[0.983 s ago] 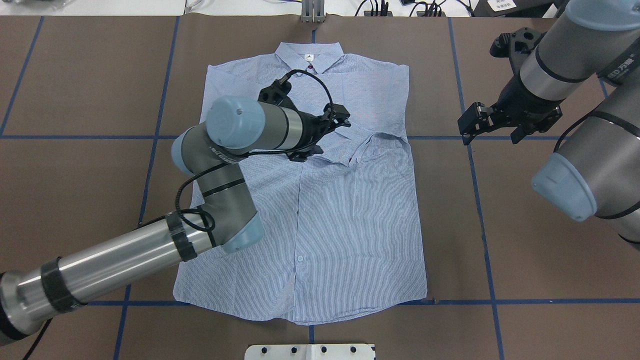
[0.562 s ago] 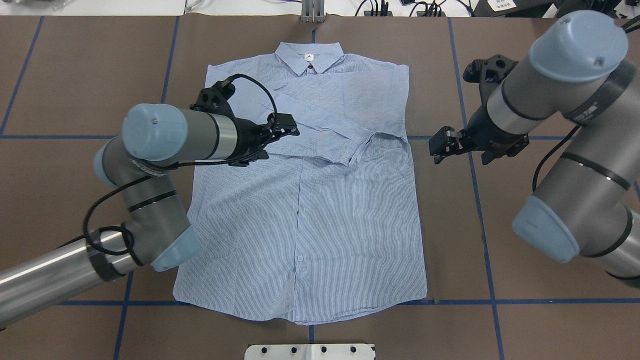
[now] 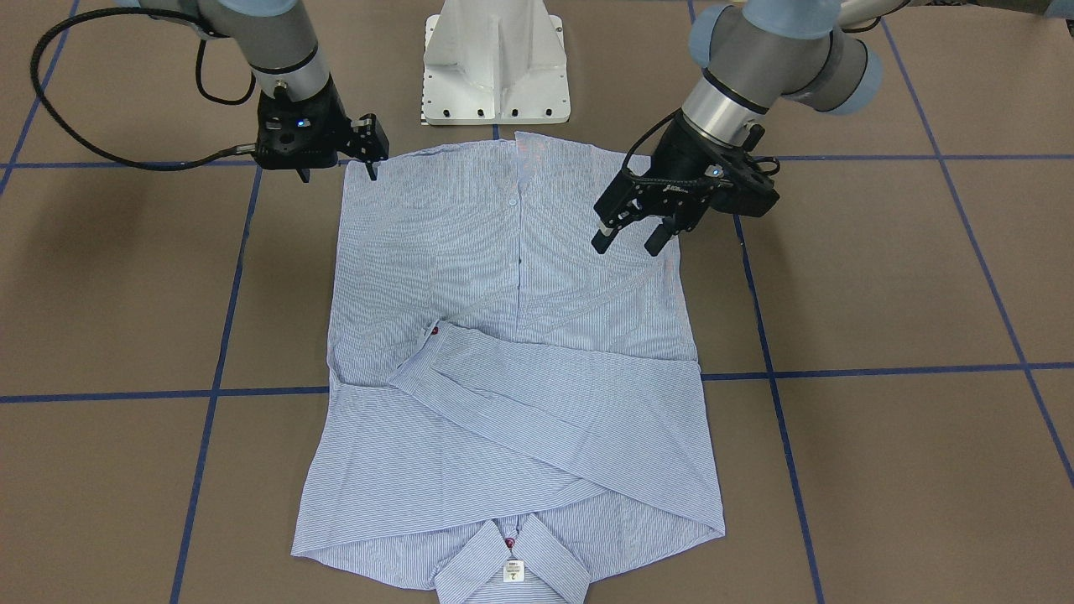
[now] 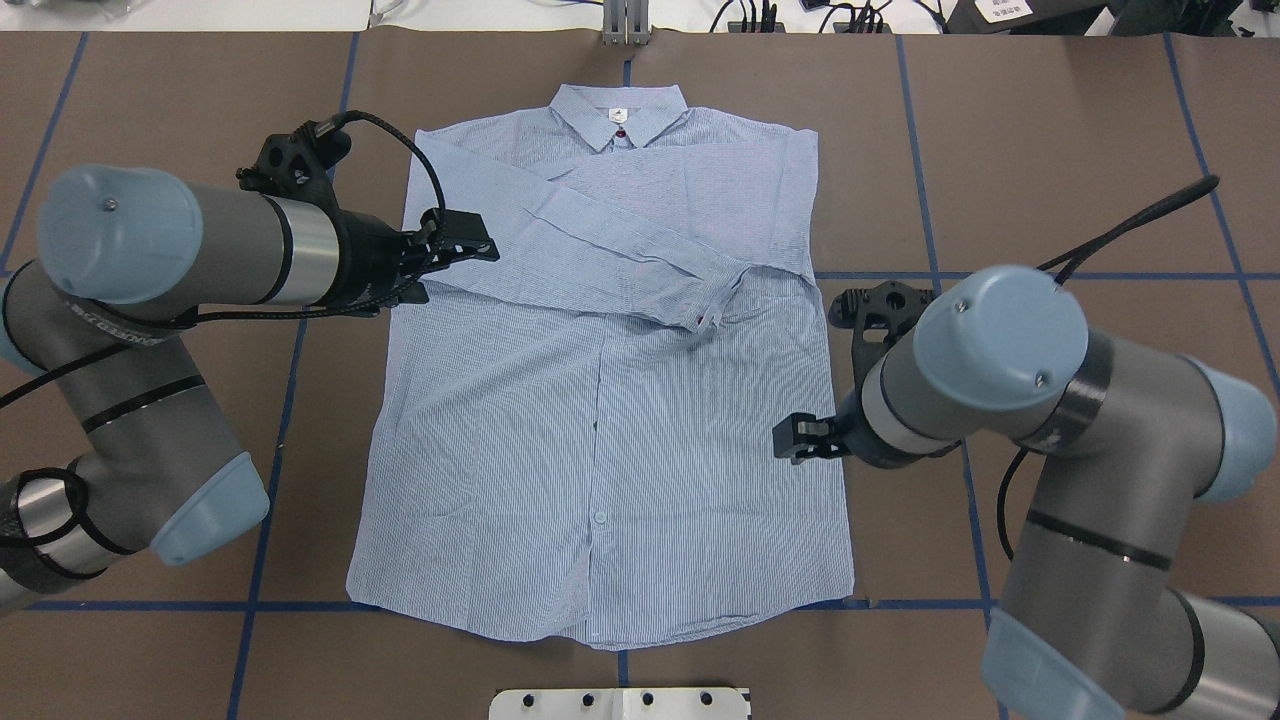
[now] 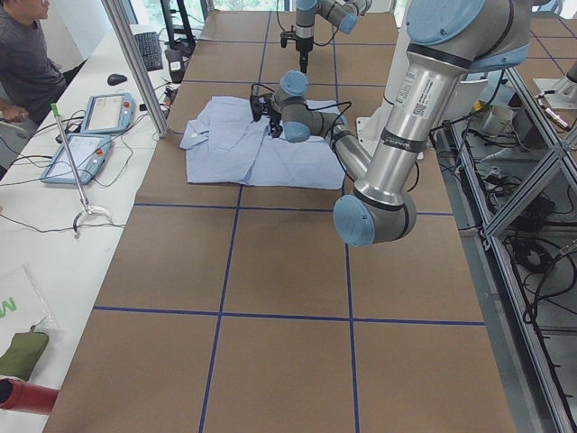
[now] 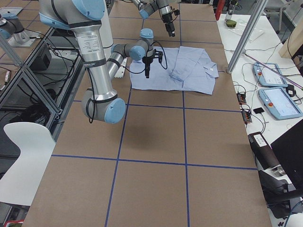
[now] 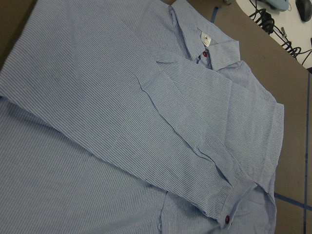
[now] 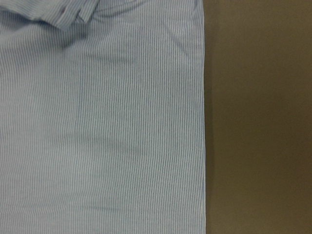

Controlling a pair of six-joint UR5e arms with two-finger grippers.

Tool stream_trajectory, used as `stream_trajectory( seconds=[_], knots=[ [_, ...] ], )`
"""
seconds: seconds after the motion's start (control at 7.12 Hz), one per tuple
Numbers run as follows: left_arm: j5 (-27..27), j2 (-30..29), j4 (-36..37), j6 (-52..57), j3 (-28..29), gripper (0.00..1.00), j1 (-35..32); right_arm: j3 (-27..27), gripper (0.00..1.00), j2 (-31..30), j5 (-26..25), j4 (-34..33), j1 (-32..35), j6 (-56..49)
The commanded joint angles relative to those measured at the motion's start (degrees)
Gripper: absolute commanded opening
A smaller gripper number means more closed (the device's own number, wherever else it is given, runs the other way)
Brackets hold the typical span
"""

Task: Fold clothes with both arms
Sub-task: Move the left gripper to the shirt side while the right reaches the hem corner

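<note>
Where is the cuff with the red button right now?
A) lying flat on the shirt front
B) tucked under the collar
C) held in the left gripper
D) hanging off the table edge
A: the cuff lies flat on the shirt front, at the end of the sleeve folded across the chest. The left gripper is open and holds nothing.

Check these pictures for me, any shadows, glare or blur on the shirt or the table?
Overhead exterior: even light, no glare, stripes on the shirt sharp. Exterior front-facing: soft shadows on the table beside the shirt. Right wrist-mounted: very close, stripes slightly soft. Left wrist-mounted: stripes and red buttons clear. Both side views: shirt too small to show stripes.
</note>
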Motion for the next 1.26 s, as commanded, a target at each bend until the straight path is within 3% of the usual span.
stream_trajectory(
  seconds=[0.0, 0.28, 0.7, 1.12],
  knots=[
    [0.2, 0.5, 0.3, 0.2, -1.7, 1.0, -0.4, 1.5, 1.0, -9.6, -5.0, 14.9, -7.1, 9.4],
    [0.3, 0.6, 0.4, 0.2, -2.4, 1.0, -0.3, 1.1, 1.0, -12.9, -6.3, 17.0, -8.6, 9.7],
    [0.4, 0.2, 1.9, 0.3, -2.0, 1.0, 0.2, -3.2, 0.94, -11.3, -6.2, 16.9, -9.9, 9.8],
    [0.4, -0.2, 2.2, 0.3, -1.9, 1.0, 0.2, -4.2, 0.89, -11.0, -6.6, 16.8, -12.0, 12.4]
  ],
)
